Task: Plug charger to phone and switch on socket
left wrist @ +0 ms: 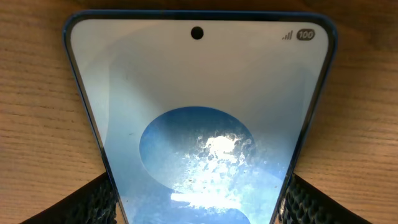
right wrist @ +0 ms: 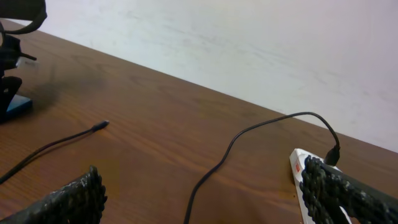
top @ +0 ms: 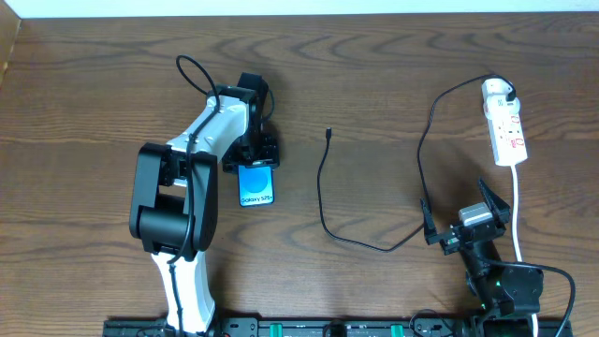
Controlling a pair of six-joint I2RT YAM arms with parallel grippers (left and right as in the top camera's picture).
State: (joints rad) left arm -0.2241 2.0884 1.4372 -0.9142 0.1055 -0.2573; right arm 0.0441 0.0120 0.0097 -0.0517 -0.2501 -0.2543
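The phone (top: 257,187) lies flat on the table, blue screen up, with the "Galaxy S25+" band near its near end. My left gripper (top: 254,166) is over its far end. In the left wrist view the phone (left wrist: 199,93) fills the frame and my left gripper (left wrist: 199,208) has a finger against each long edge. The charger (top: 323,211) lies loose, with its connector tip (top: 329,132) right of the phone. Its plug (top: 505,91) sits in the socket (top: 505,126). My right gripper (top: 459,212) is open and empty near the front right. It also shows in the right wrist view (right wrist: 205,199).
The socket's thick white cord (top: 518,215) runs down the right side past my right arm. The right wrist view shows the charger tip (right wrist: 102,125), the cable (right wrist: 217,165), the socket end (right wrist: 300,165) and the phone's blue edge (right wrist: 17,106) at far left.
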